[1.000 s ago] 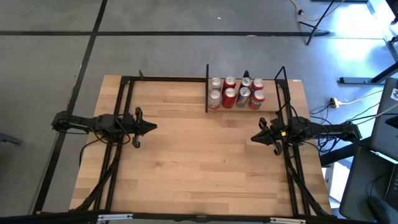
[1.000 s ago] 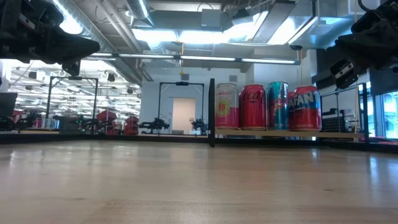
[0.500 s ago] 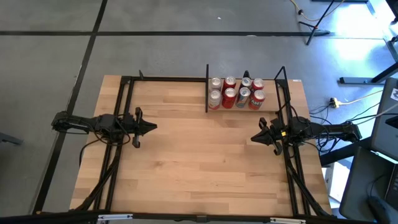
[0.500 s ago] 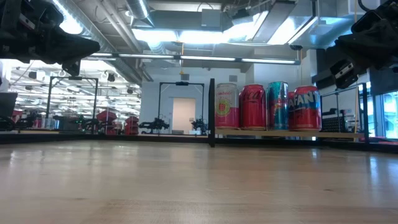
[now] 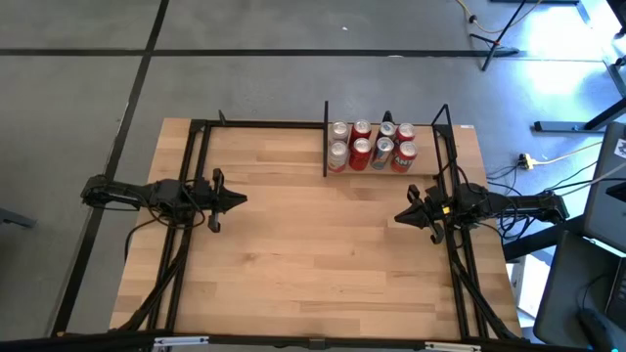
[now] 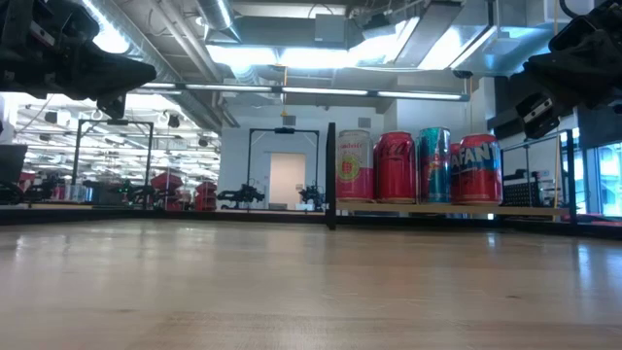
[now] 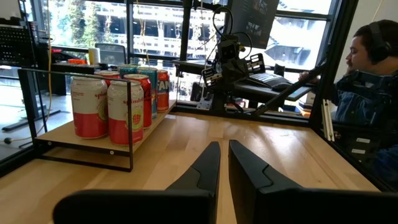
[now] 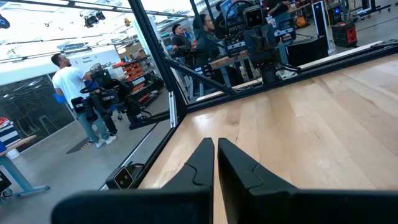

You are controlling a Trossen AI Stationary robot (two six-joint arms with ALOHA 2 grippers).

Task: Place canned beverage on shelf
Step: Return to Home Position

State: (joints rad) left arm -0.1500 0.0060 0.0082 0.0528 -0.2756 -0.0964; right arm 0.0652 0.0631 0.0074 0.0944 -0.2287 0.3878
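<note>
- The right pincer (image 8: 216, 141) is clenched on nothing, its two dark fingers (image 8: 198, 163) almost pressed together. It hovers above the right edge of the counter (image 5: 293, 254) and points toward the middle.
- The left pincer (image 7: 224, 144) is clenched and empty too. It hovers over the counter's left edge, facing the right pincer from well apart.
- The shelf (image 6: 447, 207) stands near the right pincer, off to its side at the counter's far edge. From the left pincer it lies well away, across the counter and off to one side.
- Eight cans (image 5: 361, 149) stand upright on the shelf in two close rows of four. The row nearer the pincers reads pink-and-white, red, blue, red.
- Beyond the counter's right side, past the right arm, a person (image 7: 367, 93) wearing headphones sits at a desk.
</note>
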